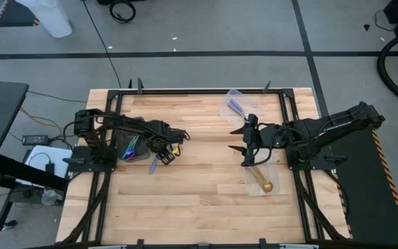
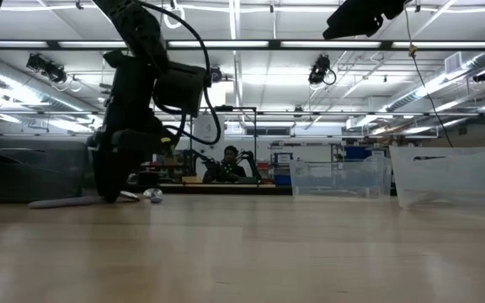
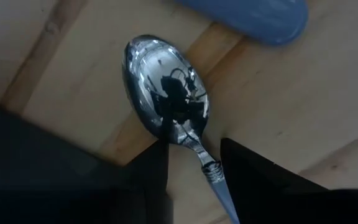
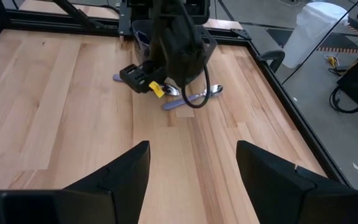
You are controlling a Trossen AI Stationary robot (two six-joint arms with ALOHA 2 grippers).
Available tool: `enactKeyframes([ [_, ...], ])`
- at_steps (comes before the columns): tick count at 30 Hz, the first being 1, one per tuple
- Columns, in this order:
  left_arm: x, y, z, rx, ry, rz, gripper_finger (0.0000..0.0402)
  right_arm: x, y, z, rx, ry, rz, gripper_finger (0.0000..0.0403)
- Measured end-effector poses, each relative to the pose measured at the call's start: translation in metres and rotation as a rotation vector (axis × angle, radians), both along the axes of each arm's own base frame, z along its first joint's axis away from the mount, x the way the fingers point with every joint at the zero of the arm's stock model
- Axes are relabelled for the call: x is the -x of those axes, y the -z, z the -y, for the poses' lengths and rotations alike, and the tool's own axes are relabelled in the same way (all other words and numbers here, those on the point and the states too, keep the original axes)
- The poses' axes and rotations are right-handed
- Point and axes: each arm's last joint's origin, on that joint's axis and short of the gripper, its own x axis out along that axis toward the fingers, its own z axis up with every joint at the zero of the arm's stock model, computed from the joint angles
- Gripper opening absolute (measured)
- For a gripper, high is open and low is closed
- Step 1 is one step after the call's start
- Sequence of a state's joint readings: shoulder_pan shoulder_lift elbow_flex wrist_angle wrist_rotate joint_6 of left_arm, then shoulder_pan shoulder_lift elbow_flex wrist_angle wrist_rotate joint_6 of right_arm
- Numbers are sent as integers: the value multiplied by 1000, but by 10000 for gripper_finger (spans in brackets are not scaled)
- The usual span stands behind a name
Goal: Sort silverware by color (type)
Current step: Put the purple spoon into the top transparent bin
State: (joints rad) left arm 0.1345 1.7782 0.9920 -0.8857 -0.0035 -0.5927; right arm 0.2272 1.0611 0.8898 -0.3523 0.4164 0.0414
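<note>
A: The silverware is in a few spots on the table [image 1: 199, 207]. Purple-blue spoons [image 1: 131, 146] sit in a dark grey tub [image 1: 141, 157] on the left side, a gold spoon [image 1: 261, 181] lies in a clear tub [image 1: 254, 188] on the right, and lilac spoons [image 1: 235, 106] lie in a third tub [image 1: 228, 109] at the back. One lilac-handled spoon [image 3: 166, 90] lies flat on the wood by the left tub, with another lilac handle [image 4: 178, 101] just beside it.

B: What could go wrong?

A: The left gripper [image 3: 191, 163] is low over that spoon. Its jaws stand a little apart, one on each side of the thin neck, and they hold nothing yet. The neck is thin and shiny, so I think it could slip out or tip when they close. The jaws could also bump the lilac handle beside it.

B: Is there room to move?

A: Yes. The middle of the table is bare wood. The left tub is close behind the arm, so a lifted spoon could knock its wall. The right gripper [image 4: 191, 167] waits near the right side with its jaws wide apart and nothing in them, well away from the left one.
</note>
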Motion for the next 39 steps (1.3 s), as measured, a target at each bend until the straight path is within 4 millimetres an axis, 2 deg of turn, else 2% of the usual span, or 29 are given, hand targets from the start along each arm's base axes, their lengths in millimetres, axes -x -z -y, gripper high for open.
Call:
enactKeyframes([
  [6,-3,1,4,16,37,27,122,0,0,0,1,-1,-1,249],
  [15,-6,1,15,-7,56,47,19,0,0,0,3,-2,-1,249],
  [25,-6,-6,27,3,91,82,16,0,0,0,3,-2,-1,249],
  [30,-3,-26,32,-1,106,167,13,0,0,0,3,-2,-1,249],
  [39,-8,-64,32,-64,130,448,13,0,-1,0,2,-2,6,249],
])
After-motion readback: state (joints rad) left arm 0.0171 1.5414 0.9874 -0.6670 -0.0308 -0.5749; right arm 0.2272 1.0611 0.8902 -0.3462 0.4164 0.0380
